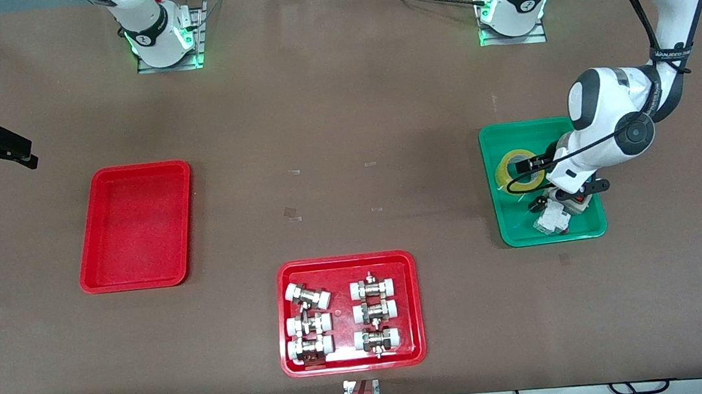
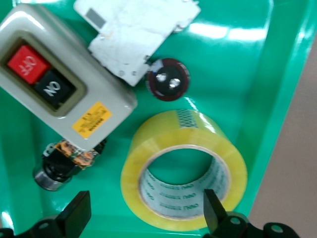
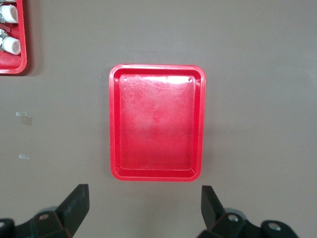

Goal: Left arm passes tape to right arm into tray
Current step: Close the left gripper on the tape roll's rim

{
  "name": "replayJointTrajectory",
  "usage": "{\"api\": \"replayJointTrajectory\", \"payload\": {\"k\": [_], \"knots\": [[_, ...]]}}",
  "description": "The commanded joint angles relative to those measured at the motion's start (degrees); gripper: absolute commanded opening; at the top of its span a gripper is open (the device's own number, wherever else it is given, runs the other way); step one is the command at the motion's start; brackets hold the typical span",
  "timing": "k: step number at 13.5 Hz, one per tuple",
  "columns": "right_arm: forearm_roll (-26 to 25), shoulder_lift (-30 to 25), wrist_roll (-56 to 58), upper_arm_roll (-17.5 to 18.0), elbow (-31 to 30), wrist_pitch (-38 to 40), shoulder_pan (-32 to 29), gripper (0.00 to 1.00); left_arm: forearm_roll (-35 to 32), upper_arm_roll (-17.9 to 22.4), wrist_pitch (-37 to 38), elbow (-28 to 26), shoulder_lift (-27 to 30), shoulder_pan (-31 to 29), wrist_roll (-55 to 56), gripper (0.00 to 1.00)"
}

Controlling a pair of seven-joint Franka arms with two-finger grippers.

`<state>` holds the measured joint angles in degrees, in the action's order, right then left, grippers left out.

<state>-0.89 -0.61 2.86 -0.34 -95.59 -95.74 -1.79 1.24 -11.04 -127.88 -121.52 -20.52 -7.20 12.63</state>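
The yellowish tape roll [image 1: 518, 169] lies flat in the green tray [image 1: 511, 232] at the left arm's end of the table. My left gripper [image 1: 531, 163] hangs open just over it. In the left wrist view the tape [image 2: 148, 148] lies partly between the fingers, one fingertip [image 2: 214, 210] over its ring and the other over bare tray; the gripper [image 2: 146, 218] holds nothing. My right gripper [image 1: 20, 152] waits open and empty in the air over the table at the right arm's end, beside the plain red tray [image 1: 135, 226]. In the right wrist view the tray [image 3: 156, 121] is empty, ahead of the gripper [image 3: 143, 213].
The green tray [image 2: 237, 69] also holds a grey on/off switch box [image 2: 54, 79], a white part [image 2: 133, 29], a dark round part [image 2: 168, 79] and a small black-and-orange part [image 2: 64, 161]. A red tray [image 1: 354, 360] with white-capped metal fittings stands nearest the front camera.
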Motion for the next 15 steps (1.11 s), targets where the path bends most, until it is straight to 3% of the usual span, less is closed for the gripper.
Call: {"api": "replayJointTrajectory", "payload": {"k": [1, 4, 7, 13, 15], "knots": [[-0.1, 0.1, 0.2, 0.1, 0.8, 0.9, 0.0, 1.00, -1.2, -0.1, -3.3, -2.9, 1.0, -0.4, 1.1, 1.00], [-0.1, 0.1, 0.1, 0.1, 0.8, 0.9, 0.1, 1.00, -1.3, -0.1, -5.9, -4.4, 0.8, -0.4, 2.8, 1.00], [-0.1, 0.1, 0.1, 0.1, 0.8, 0.9, 0.1, 1.00, -1.3, 0.0, -6.3, -4.9, 0.8, -0.4, 3.0, 0.91], [-0.1, 0.1, 0.2, 0.0, 0.8, 0.9, 0.1, 1.00, -1.4, -0.1, -6.2, -5.0, 0.8, -0.4, 5.5, 0.44], [-0.2, 0.1, 0.3, 0.0, 0.8, 0.9, 0.0, 1.00, -1.4, -0.2, -5.7, -5.0, 1.1, -0.4, 5.2, 0.23]]}}
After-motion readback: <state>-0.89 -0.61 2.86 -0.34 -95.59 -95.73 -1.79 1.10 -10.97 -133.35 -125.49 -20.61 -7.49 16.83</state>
